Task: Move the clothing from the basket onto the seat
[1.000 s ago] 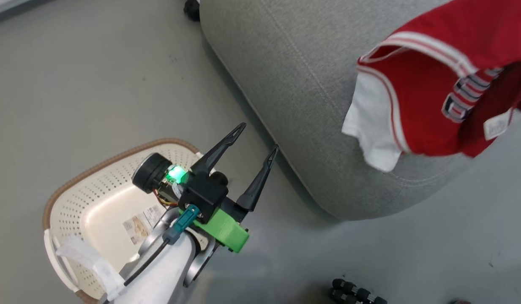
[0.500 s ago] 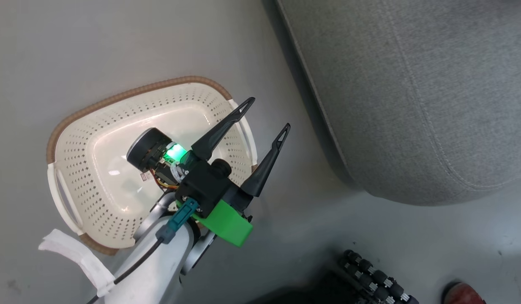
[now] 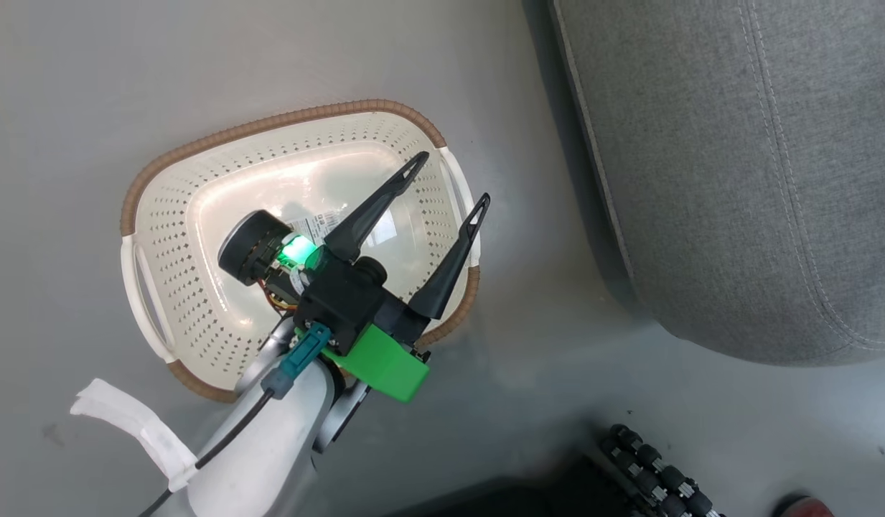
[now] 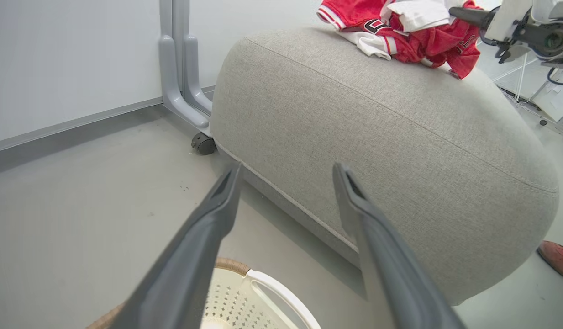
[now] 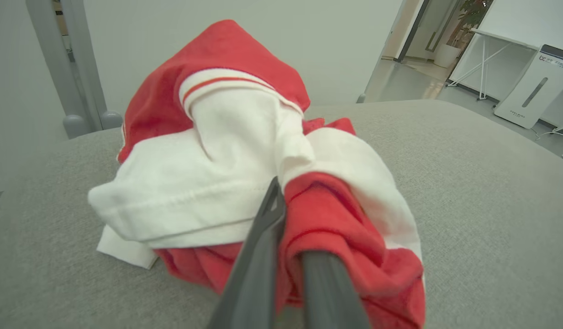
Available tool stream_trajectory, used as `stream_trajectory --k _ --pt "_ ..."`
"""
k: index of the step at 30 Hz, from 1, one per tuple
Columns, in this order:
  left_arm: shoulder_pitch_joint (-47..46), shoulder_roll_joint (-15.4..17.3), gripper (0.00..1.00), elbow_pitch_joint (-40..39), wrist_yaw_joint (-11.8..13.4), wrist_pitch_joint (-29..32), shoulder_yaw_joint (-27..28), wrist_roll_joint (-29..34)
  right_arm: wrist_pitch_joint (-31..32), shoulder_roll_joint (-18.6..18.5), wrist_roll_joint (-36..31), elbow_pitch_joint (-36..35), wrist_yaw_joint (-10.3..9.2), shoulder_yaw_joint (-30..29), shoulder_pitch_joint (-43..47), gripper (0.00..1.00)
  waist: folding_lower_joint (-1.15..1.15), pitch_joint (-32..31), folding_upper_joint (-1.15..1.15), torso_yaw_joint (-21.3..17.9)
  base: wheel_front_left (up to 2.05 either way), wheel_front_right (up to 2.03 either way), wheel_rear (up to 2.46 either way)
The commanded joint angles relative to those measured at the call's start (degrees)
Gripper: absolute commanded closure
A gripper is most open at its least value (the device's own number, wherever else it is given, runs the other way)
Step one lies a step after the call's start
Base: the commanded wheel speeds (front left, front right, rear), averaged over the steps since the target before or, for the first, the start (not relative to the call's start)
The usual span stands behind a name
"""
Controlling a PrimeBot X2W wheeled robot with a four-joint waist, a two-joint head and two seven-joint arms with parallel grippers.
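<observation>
Grey smooth floor [image 3: 90,86] is being shown beneath the whole scene, and the basket [image 3: 284,122] is being seen standing on it with nothing but a label sticker [image 3: 316,222] inside. In the head view it is lying at about 9 o'clock of the seat [image 3: 736,179], near it but not touching. The left tool [image 3: 451,178] is being held above the basket's 3 o'clock side, spread wide and grasping nothing. The clothing [image 5: 208,151] is being supported in a bunched heap on top of the seat, while a red fold at its 5 o'clock side in the right wrist view is being pinched by the clenched right tool [image 5: 286,214]. The main risk is being judged to lie in the release. If the arm is being drawn away before the fingers are being parted, or if the fold is being snagged on a finger, the heap is likely being dragged along the cushion. In the left wrist view the heap is appearing to sit near the seat's rounded shoulder, so even a small tug is being reckoned capable of sending it sliding to the floor.
</observation>
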Motion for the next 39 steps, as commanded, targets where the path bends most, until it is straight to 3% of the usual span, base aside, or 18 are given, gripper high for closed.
stream_trajectory --k 1,2,11,15,19,23,28,34,39 --pt "-0.29 -0.18 0.00 0.59 0.35 -0.51 0.17 -0.49 -0.01 0.60 -0.54 -0.60 -0.08 -1.11 1.85 0.47 -0.01 -2.03 0.39 -0.02 0.00 0.00 0.00" --pt "0.15 -0.44 0.00 1.05 0.36 -0.89 0.26 -0.91 -0.01 1.49 -0.90 -1.48 -0.08 -1.96 2.99 0.00 -0.01 -3.15 0.39 0.07 0.00 0.00 0.00" --pt "5.46 -3.80 0.00 5.52 2.47 -3.02 3.54 -5.37 -0.02 9.03 -4.87 -12.85 -0.08 -1.84 19.63 0.00 -0.01 -15.00 0.39 1.11 0.00 0.00 0.00" --pt "8.78 -5.27 0.00 4.12 3.49 -3.01 6.75 -5.88 -0.01 12.02 -5.75 -18.51 -0.08 2.75 28.55 0.00 -0.01 -20.90 0.39 2.72 0.00 0.00 0.00" --pt "13.65 -6.51 0.00 2.90 4.32 -2.96 11.00 -6.06 -0.01 13.94 -3.29 -21.90 -0.08 12.86 35.64 0.00 -0.01 -26.47 0.39 4.71 0.00 0.00 0.00" --pt "17.84 -7.17 0.00 3.07 4.38 -2.97 14.11 -5.69 -0.01 13.41 -0.51 -22.40 -0.08 21.96 39.75 0.00 -0.01 -31.66 0.39 7.50 0.00 0.00 0.00" --pt "22.90 -7.52 0.00 2.89 6.26 -2.98 18.53 -5.98 -0.01 13.26 0.13 -23.25 -0.08 28.20 42.12 0.00 -0.01 -36.94 0.39 10.90 0.00 0.00 0.00" --pt "29.12 -7.60 0.00 -1.46 6.36 -2.98 22.67 -3.16 -0.01 13.56 -2.28 -26.11 -0.08 30.50 44.57 0.00 -0.01 -42.30 0.39 14.14 0.00 0.00 0.00" --pt "33.68 -7.62 0.00 -5.35 7.47 -2.98 25.21 -3.07 -0.01 14.12 -4.31 -29.58 -0.08 28.69 46.75 0.00 -0.01 -44.81 0.39 15.62 0.00 0.00 0.00"
